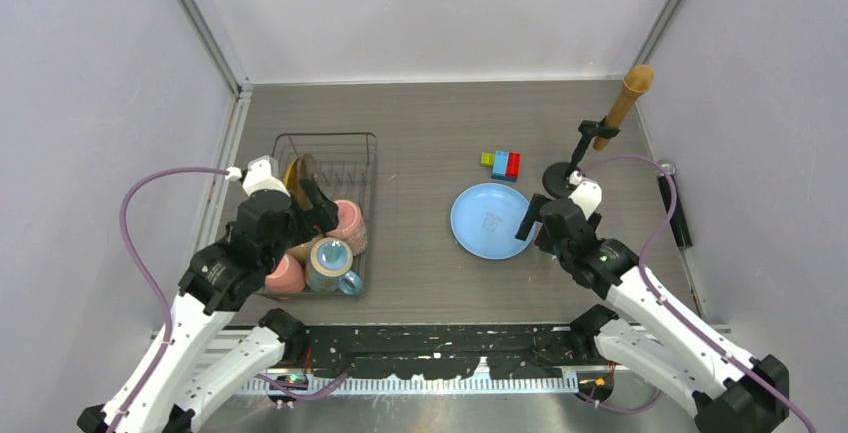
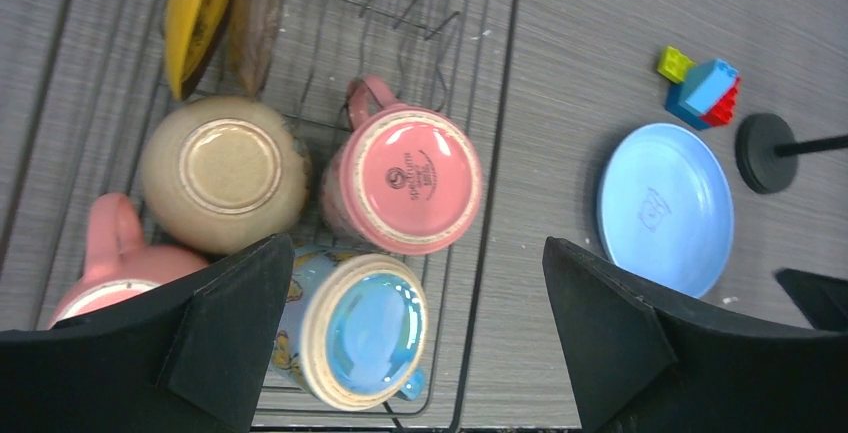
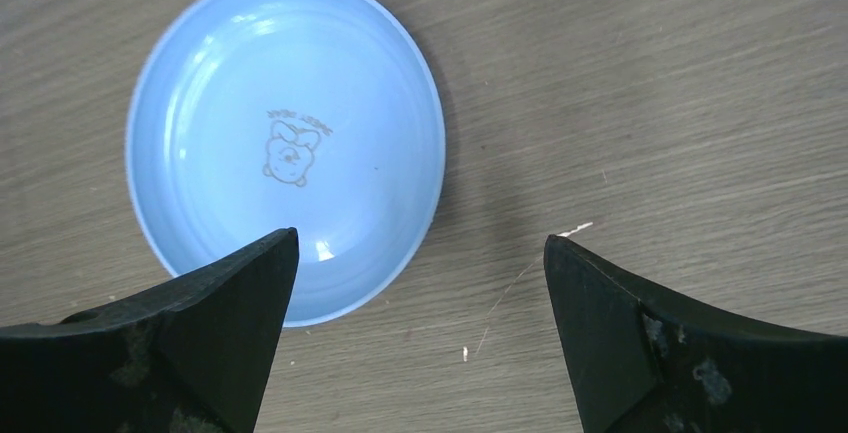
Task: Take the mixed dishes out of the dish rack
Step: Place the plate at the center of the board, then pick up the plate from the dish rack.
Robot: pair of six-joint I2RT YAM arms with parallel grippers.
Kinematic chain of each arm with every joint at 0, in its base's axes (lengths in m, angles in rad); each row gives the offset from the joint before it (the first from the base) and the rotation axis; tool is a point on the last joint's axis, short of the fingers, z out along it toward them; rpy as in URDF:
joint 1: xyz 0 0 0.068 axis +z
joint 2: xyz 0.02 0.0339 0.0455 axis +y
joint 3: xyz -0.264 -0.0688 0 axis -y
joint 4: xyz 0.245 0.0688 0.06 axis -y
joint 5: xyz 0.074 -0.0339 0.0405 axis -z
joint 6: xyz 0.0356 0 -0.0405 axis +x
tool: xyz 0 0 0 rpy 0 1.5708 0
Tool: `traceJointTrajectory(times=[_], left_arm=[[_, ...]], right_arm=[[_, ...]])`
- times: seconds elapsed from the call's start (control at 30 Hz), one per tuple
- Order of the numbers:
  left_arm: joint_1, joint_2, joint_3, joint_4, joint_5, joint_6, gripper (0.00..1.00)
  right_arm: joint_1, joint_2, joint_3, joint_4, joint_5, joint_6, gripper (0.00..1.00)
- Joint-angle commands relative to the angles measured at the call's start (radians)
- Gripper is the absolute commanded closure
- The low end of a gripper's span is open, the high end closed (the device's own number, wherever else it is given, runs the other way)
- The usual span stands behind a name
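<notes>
The tabletop is a grey wood-grain surface enclosed by pale walls. A cluster of toy bricks, yellow-green, blue and red, all touching, lies near the round black base of a stand. The stand's thin stem leans toward the far right corner and carries a tan rod. A slim black bar lies along the right edge.

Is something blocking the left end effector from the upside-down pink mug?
Nothing visible does. The left end effector hangs open above the pink mug, with the blue mug beside it, not over it.
</notes>
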Motion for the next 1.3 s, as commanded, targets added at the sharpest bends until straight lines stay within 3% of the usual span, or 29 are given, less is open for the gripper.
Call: traceJointTrajectory(times=[0.0, 0.3, 0.5, 0.7, 0.9, 1.27], left_arm=[[-0.002, 0.033, -0.007, -0.024, -0.112, -0.038, 0.0], [0.011, 0.24, 0.069, -0.062, -0.238, -0.034, 0.0], [0.113, 0.28, 0.096, 0.071, -0.206, 0.079, 0.0], [0.223, 0.381, 0.084, 0.258, -0.173, 0.194, 0.11], [0.292, 0.478, 0.131, 0.355, -0.074, 0.265, 0.29], [0.305, 0.519, 0.086, 0.43, -0.049, 0.338, 0.31]], right_arm=[[-0.003, -0.088, 0.068, -0.016, 0.031, -0.056, 0.0], [-0.003, -0.248, 0.035, 0.069, -0.14, -0.112, 0.0], [-0.003, -0.236, 0.027, 0.09, -0.19, -0.13, 0.0], [-0.003, -0.197, 0.023, 0.094, -0.201, -0.134, 0.0], [-0.003, -0.204, 0.026, 0.09, -0.208, -0.137, 0.0], [-0.003, -0.249, 0.009, 0.077, -0.174, -0.122, 0.0]])
